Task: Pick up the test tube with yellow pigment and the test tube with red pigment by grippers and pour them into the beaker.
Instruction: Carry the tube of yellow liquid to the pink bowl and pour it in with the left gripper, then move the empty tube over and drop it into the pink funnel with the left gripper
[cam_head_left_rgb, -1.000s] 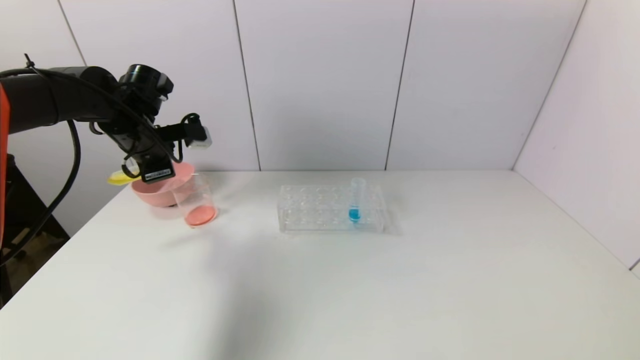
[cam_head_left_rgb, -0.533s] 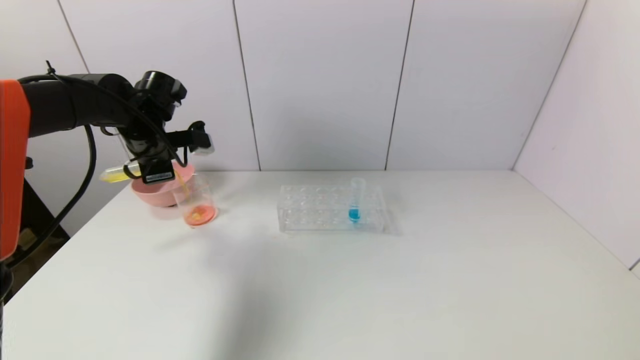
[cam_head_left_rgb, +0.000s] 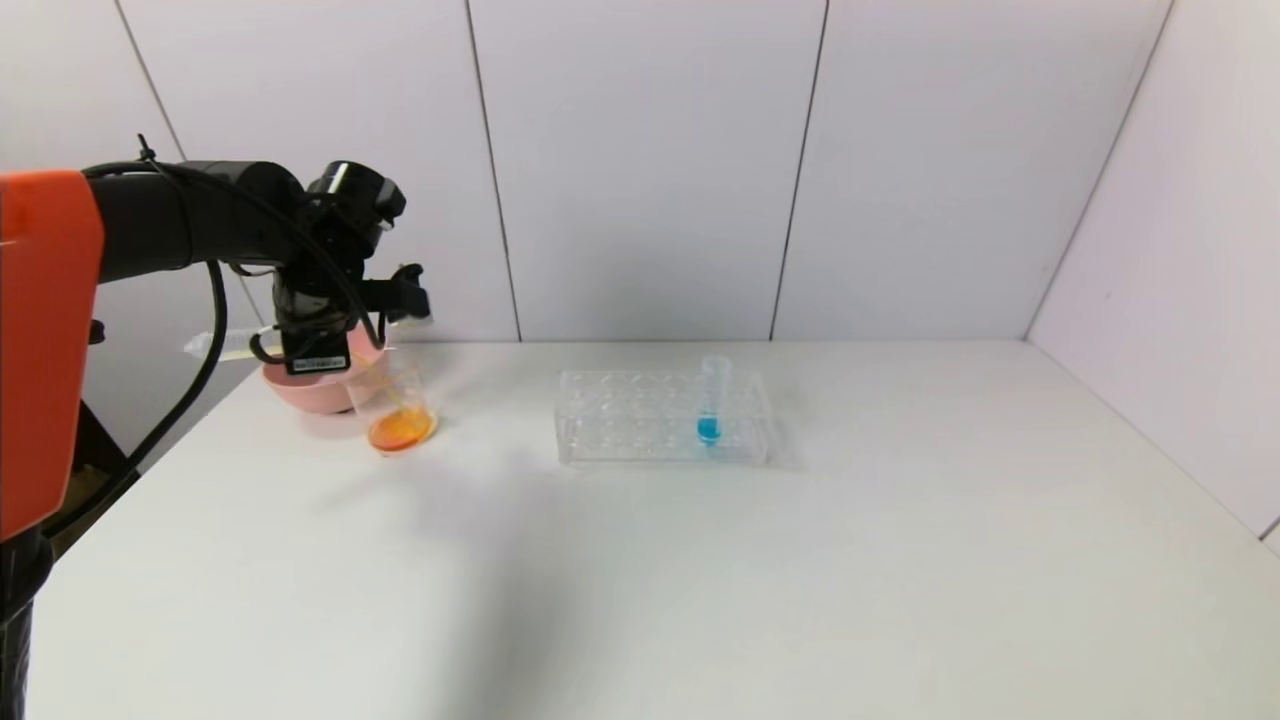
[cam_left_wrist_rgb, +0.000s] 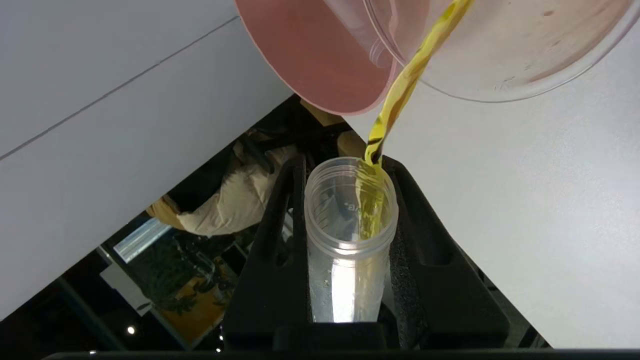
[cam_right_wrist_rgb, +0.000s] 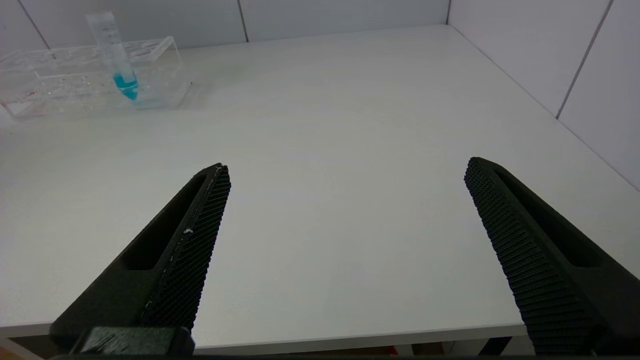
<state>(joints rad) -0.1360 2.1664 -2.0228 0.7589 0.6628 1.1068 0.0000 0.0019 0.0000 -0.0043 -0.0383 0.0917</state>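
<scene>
Head view: left gripper (cam_head_left_rgb: 330, 345) hides most of the test tube with yellow pigment (cam_head_left_rgb: 215, 345) and part of the pink bowl (cam_head_left_rgb: 300, 390). Left wrist view: beaker (cam_left_wrist_rgb: 505, 60) cut by frame edge. Right arm outside head view.

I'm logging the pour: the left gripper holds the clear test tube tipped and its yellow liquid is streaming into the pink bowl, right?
Not quite. The left gripper does hold the clear test tube tipped, but the yellow liquid streams into the clear cylindrical beaker, not the pink bowl beside it. The left wrist view shows this.
</scene>
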